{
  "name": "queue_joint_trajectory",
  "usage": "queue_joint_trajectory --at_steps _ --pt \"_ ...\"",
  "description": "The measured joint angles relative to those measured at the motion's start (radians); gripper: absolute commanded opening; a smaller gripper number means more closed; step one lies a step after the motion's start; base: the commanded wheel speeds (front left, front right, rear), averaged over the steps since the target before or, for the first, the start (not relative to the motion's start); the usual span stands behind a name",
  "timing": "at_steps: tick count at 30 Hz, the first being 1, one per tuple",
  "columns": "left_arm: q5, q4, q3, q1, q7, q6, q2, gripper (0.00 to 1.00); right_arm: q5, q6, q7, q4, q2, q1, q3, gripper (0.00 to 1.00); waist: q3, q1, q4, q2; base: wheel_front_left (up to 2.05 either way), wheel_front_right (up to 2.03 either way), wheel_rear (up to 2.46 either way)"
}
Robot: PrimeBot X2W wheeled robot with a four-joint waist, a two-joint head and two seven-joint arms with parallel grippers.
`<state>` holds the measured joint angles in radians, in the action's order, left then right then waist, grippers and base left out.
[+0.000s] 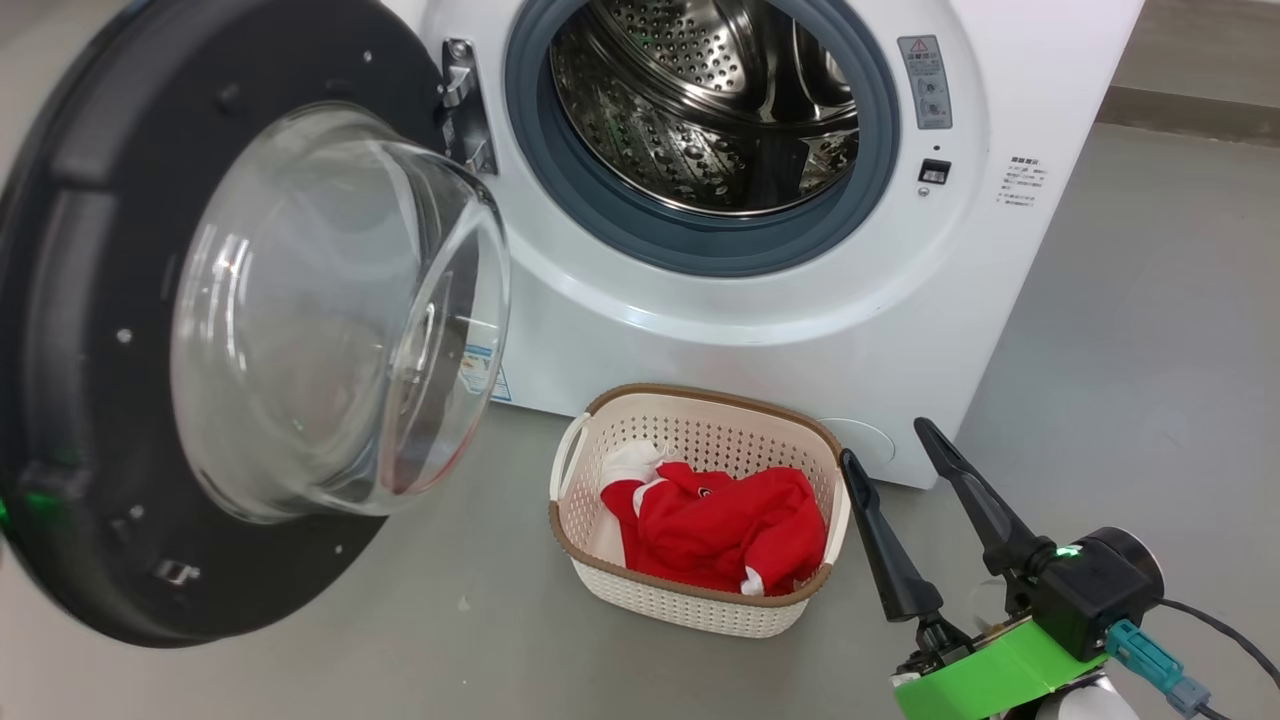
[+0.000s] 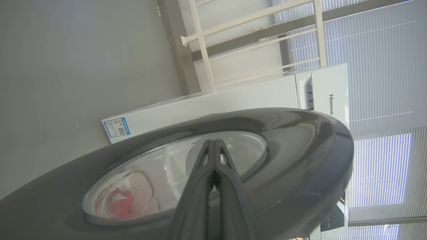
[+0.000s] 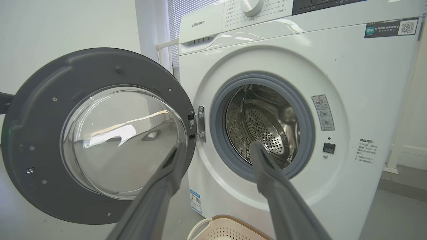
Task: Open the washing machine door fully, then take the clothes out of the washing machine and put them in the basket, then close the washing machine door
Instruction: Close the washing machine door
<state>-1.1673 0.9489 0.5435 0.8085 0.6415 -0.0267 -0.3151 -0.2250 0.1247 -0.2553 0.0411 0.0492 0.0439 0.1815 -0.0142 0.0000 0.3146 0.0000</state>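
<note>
White washing machine (image 1: 800,330), its round black door (image 1: 90,300) swung wide left, glass bulging rightward. Before it, a cream basket (image 1: 690,605) lies lengthwise along the machine's front, holding red clothes (image 1: 720,525). The right tool (image 1: 884,440) beside the basket has its fingers apart; the left tool (image 2: 213,142), fingers together, points at the door's outer face.

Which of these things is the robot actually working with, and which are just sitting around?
In the job: washing machine, washing machine door standing open, red clothes, basket holding them.
Just around: white rack behind the machine, window blinds.
</note>
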Motion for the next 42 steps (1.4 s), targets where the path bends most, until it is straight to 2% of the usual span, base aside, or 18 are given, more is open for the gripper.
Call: queue_joint_trajectory --at_steps 3,12,17,22,31,42 --pt "-0.014 -0.027 0.002 -0.017 0.012 0.000 0.022 0.00 -0.006 0.000 0.000 0.000 0.000 0.000 0.002 1.00 -0.002 0.0000 0.004 0.0000 0.00 0.00 0.00" --pt "-0.065 -0.199 0.016 -0.124 0.059 0.000 0.135 0.00 -0.021 0.000 0.000 0.002 0.000 0.000 0.005 1.00 0.000 0.0000 0.020 0.0000 0.00 0.00 0.00" --pt "-0.088 -0.349 0.011 -0.195 0.092 0.020 0.220 0.00 -0.022 0.000 0.000 0.007 0.000 0.000 0.018 1.00 0.003 -0.0001 0.021 0.0000 0.00 0.00 0.00" --pt "-0.119 -0.481 -0.008 -0.254 0.114 0.044 0.270 0.00 -0.030 0.000 0.000 0.012 0.000 0.001 0.023 1.00 0.008 0.0000 0.012 0.0000 0.00 0.00 0.00" --pt "-0.201 -0.656 -0.094 -0.339 0.113 0.101 0.278 0.00 -0.040 0.000 0.000 0.019 0.001 0.002 0.025 1.00 0.017 0.0000 -0.012 0.0000 0.00 0.00 0.00" --pt "-0.330 -0.752 -0.245 -0.423 0.016 0.146 0.280 0.00 -0.057 0.000 0.000 0.021 0.001 0.007 0.027 1.00 0.022 0.0000 -0.052 0.0000 0.00 0.00 0.00"
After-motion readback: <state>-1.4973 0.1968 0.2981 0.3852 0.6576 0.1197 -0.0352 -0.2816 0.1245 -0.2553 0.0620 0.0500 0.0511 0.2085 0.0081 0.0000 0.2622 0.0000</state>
